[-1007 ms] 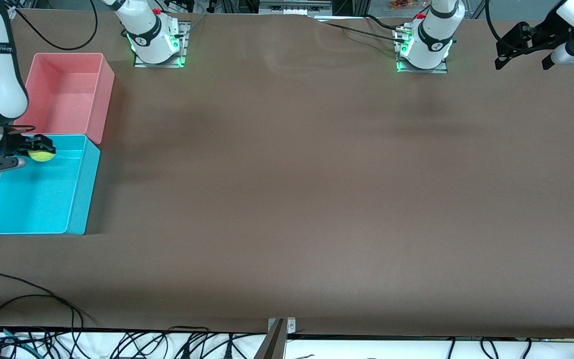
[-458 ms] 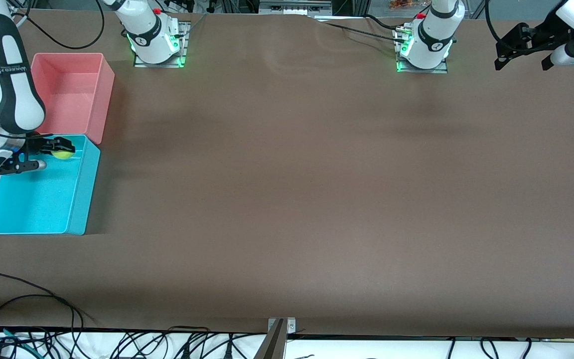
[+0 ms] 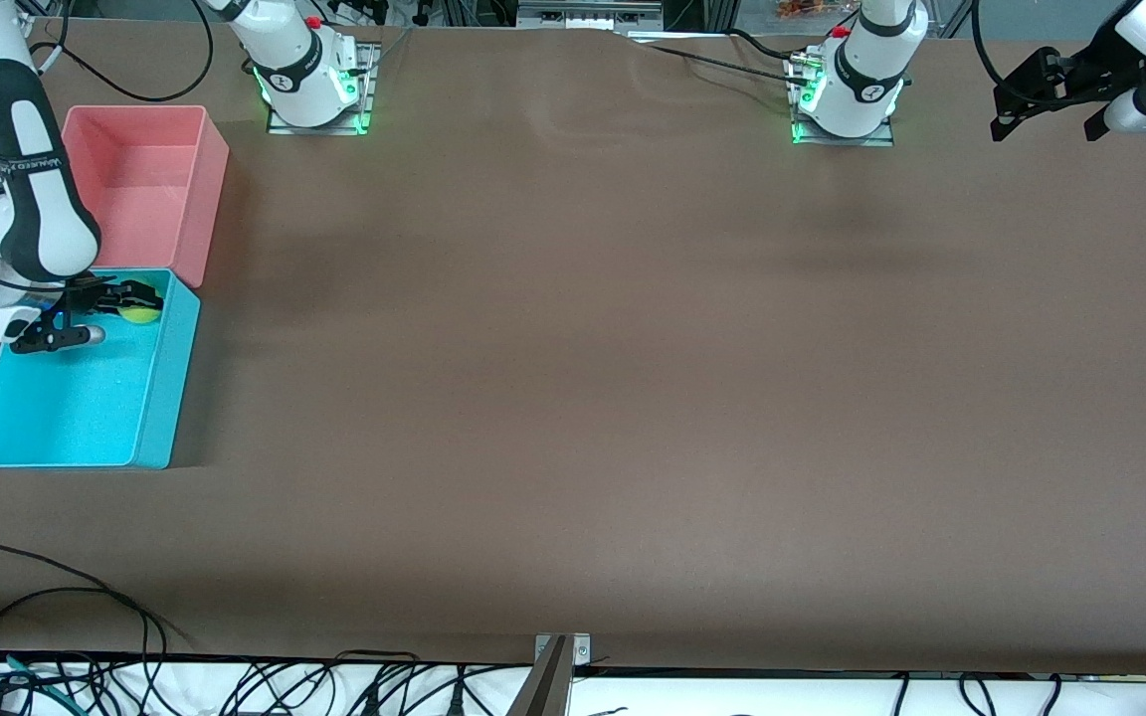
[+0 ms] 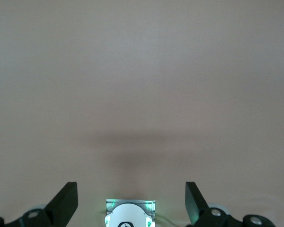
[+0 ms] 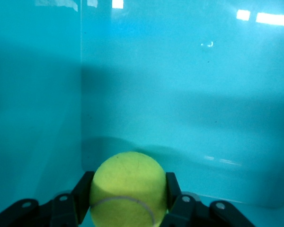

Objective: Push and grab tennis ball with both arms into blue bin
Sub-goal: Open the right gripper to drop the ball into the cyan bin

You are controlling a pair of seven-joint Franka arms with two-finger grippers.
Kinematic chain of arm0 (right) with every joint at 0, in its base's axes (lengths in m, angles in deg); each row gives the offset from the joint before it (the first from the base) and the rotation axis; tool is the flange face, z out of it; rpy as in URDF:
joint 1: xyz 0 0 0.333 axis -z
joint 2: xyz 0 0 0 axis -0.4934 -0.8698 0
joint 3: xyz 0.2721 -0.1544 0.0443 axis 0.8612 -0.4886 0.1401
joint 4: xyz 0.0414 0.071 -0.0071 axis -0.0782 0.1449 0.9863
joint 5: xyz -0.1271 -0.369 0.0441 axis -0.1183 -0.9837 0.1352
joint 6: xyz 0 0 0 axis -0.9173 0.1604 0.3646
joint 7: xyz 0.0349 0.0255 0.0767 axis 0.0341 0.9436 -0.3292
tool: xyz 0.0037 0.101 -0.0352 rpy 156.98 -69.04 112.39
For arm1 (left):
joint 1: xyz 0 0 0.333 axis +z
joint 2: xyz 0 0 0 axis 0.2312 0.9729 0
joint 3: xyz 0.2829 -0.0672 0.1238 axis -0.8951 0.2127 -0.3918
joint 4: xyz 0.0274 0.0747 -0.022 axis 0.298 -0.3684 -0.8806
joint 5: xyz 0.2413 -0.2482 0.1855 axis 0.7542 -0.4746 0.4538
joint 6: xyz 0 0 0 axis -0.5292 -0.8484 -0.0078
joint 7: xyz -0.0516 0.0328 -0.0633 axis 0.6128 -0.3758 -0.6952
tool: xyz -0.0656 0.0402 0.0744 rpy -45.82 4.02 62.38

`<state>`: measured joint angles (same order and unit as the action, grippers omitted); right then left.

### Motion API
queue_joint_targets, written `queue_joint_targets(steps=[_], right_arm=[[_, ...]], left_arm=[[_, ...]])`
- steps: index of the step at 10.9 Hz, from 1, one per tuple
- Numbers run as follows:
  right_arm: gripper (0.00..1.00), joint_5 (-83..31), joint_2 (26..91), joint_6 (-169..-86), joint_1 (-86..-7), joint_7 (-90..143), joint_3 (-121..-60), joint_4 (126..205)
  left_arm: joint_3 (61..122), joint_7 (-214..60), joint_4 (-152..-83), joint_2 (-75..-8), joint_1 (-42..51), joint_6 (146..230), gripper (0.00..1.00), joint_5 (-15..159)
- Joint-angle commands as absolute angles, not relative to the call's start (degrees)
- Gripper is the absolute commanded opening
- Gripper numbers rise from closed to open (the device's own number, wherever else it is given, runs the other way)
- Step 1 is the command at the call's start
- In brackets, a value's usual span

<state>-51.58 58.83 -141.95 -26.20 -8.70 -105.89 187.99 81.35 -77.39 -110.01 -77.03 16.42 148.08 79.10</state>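
My right gripper (image 3: 135, 302) is shut on the yellow-green tennis ball (image 3: 142, 314), holding it inside the blue bin (image 3: 76, 418), low in the corner nearest the pink bin. In the right wrist view the tennis ball (image 5: 128, 189) sits clamped between both black fingers (image 5: 80, 191), with the blue bin's wall (image 5: 189, 85) and floor filling the view. My left gripper (image 3: 1046, 99) hangs open in the air over the table's edge at the left arm's end. The left wrist view shows its fingers (image 4: 66, 203) spread wide over bare brown table, nothing between them.
A pink bin (image 3: 140, 189) stands beside the blue bin, farther from the front camera and touching it. The two arm bases (image 3: 309, 85) (image 3: 847, 94) stand along the table's back edge. Loose black cables (image 3: 56, 597) lie at the front edge.
My right gripper has carried the ball lower into the blue bin and toward the wall that faces the table's middle. The left arm has hardly moved.
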Motion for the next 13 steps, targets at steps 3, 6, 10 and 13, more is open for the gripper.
queue_joint_targets(steps=[3, 6, 10, 13], right_arm=[[0.76, -48.99, 57.08, -140.86, -25.61, -10.78, -105.72, 185.22], [0.81, -48.99, 57.6, -135.43, -25.52, -10.78, -105.81, 181.8], [0.85, -49.6, 58.48, -122.7, -25.7, -9.82, -106.6, 172.77], [0.97, -54.68, 59.01, -110.13, -26.05, -4.03, -106.52, 159.87]], left_arm=[[81.52, -77.44, -108.09, -74.75, 16.79, 147.23, 1.0, 78.31], [81.52, -77.44, -108.09, -74.75, 16.79, 147.23, 1.0, 78.31], [81.52, -77.44, -108.09, -74.75, 16.79, 147.14, 1.0, 78.31], [81.52, -77.44, -108.09, -74.75, 16.71, 147.14, 1.0, 78.31]])
